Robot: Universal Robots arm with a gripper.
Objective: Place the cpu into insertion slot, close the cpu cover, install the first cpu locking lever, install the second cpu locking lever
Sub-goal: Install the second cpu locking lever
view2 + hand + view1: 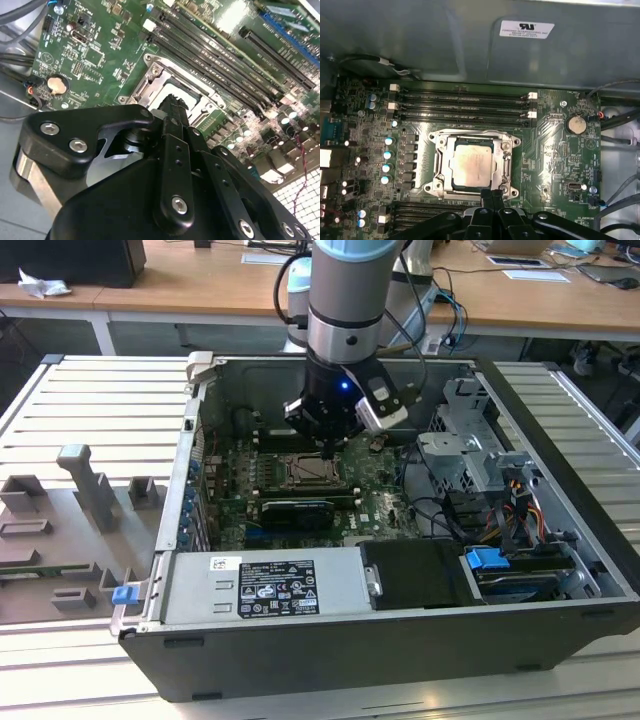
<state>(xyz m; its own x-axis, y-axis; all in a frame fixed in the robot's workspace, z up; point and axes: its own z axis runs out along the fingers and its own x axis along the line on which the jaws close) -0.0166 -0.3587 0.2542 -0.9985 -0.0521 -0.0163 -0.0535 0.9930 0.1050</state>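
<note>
one robot arm [345,300] reaches down into one open computer case [400,640] that lies on its side on a slatted metal table [90,410]. its gripper [330,445] hangs just above the green motherboard [375,502], close over the socket. in both wrist views the black fingers [492,200] look pressed together with nothing between them, their tips at the edge of the socket frame.

there is one chip [472,165], a flat square with a pale silvery top, lying face up and level in the socket [472,137], so it is already in its slot. being square, it has no long axis to speak of; its edges run parallel to the socket's edges and to the memory slots. one metal cover [506,167], a thin silvery frame with a big central window, lies flat around the chip, and the chip's top shows through the window. i cannot tell whether the locking levers are latched.

in the first wrist view four long black memory slots [462,105] run side by side on the far side of the socket, more lie on the near side, and one round coin battery [576,123] sits well apart from the chip. in the exterior view one power supply [265,585] and some blue tabs [487,562] sit in the case, and grey plastic fixtures [85,495] stand on the table at the exterior view's left.
</note>
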